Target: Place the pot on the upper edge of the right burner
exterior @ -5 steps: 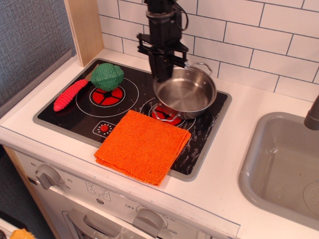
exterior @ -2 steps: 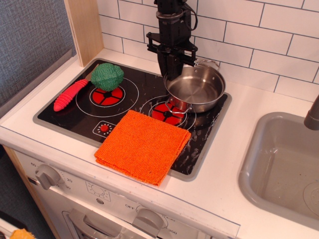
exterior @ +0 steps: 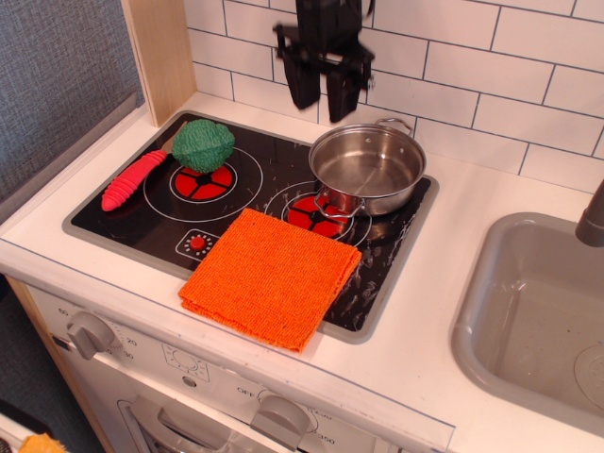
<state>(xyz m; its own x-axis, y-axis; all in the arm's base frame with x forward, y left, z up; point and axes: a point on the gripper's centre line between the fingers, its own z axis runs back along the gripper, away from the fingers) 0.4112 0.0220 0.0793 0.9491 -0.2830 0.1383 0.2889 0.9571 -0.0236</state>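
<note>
The shiny steel pot point(exterior: 368, 168) stands upright on the black cooktop, over the far right part of the right burner point(exterior: 315, 213), whose red disc shows at the pot's near left. One wire handle points at the wall, the other at the burner. My gripper point(exterior: 323, 92) hangs above and to the left of the pot, clear of it, with its two black fingers apart and nothing between them.
An orange cloth point(exterior: 272, 275) covers the cooktop's front right and the burner's near edge. A green leafy toy point(exterior: 202, 144) and a red ridged toy point(exterior: 133, 179) lie by the left burner point(exterior: 204, 181). A grey sink point(exterior: 533, 311) is at the right. Tiled wall behind.
The pot moved right and back, then came down on the cooktop. My gripper let go of its rim and rose toward the wall.
</note>
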